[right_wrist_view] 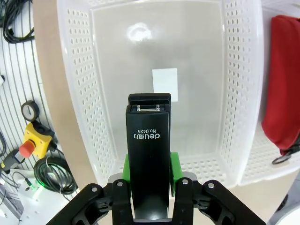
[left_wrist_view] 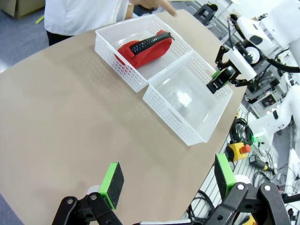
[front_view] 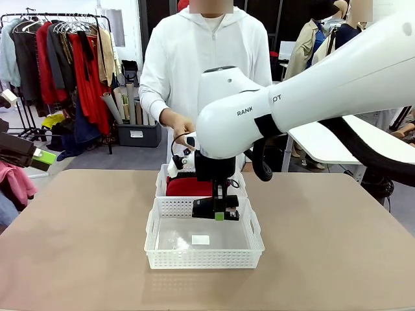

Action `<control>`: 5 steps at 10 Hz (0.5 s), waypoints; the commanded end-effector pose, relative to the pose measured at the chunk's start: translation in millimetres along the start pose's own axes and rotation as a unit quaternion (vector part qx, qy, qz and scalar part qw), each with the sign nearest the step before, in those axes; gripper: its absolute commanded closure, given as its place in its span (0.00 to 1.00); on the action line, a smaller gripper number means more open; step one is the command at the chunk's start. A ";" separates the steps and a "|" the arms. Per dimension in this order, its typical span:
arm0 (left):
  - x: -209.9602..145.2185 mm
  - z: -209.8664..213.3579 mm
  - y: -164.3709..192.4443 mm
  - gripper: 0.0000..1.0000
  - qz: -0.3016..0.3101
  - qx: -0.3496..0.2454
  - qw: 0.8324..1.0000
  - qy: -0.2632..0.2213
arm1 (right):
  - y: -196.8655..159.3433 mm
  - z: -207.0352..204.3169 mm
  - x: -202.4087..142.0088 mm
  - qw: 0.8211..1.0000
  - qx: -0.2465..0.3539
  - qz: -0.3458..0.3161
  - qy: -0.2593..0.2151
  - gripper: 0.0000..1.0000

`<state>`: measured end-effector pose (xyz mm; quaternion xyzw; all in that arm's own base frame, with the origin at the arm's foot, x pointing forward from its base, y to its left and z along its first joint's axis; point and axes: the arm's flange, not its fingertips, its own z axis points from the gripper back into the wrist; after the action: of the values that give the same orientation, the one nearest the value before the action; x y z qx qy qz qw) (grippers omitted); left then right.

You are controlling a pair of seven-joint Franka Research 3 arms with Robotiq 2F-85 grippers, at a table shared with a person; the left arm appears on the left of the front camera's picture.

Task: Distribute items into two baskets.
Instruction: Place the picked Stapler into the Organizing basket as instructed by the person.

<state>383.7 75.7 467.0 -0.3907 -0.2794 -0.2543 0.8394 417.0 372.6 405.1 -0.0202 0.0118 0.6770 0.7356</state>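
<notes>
Right gripper (front_view: 219, 212) is clamped on the small black desk stapler (front_view: 214, 207), green pads pinching its sides, holding it in the air over the near white perforated plastic basket (front_view: 157, 251), toward that basket's 12 o'clock edge in the front view. Right wrist view looks straight down the stapler (right_wrist_view: 149, 164): printed top face up, its nose over the basket floor just short of a white label (right_wrist_view: 165, 84) at the basket's centre, with the lattice wall (right_wrist_view: 85, 84) at 9 o'clock. Soft red fabric pouch with black zipper (left_wrist_view: 144, 47) lies in the far white basket (left_wrist_view: 112, 51), which sits touching the near one at its 12 o'clock side. Person's hand (front_view: 181, 127) hangs above the far basket's left end. Left gripper (left_wrist_view: 168, 185) hovers well above the tan tabletop (left_wrist_view: 70, 126), jaws spread wide with nothing between the pads.
</notes>
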 end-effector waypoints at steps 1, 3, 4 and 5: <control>0.2 0.2 -1.1 0.00 0.001 -0.005 1.000 -0.004 | -4.9 -16.5 4.9 1.000 -0.007 0.009 -0.001 1.00; 0.2 0.2 -1.1 0.00 0.001 -0.005 1.000 -0.004 | -9.9 -36.0 9.3 1.000 0.001 0.024 0.007 1.00; 0.2 0.2 -1.1 0.00 0.001 -0.005 1.000 -0.004 | -12.5 -45.4 10.7 1.000 0.002 0.024 0.014 1.00; 0.2 0.2 -1.1 0.00 0.001 -0.005 1.000 -0.004 | -14.6 -54.1 11.9 0.999 0.009 0.028 0.013 1.00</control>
<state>383.7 75.7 466.9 -0.3907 -0.2794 -0.2543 0.8394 426.8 378.3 349.9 -0.0141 0.0366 0.6867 0.7259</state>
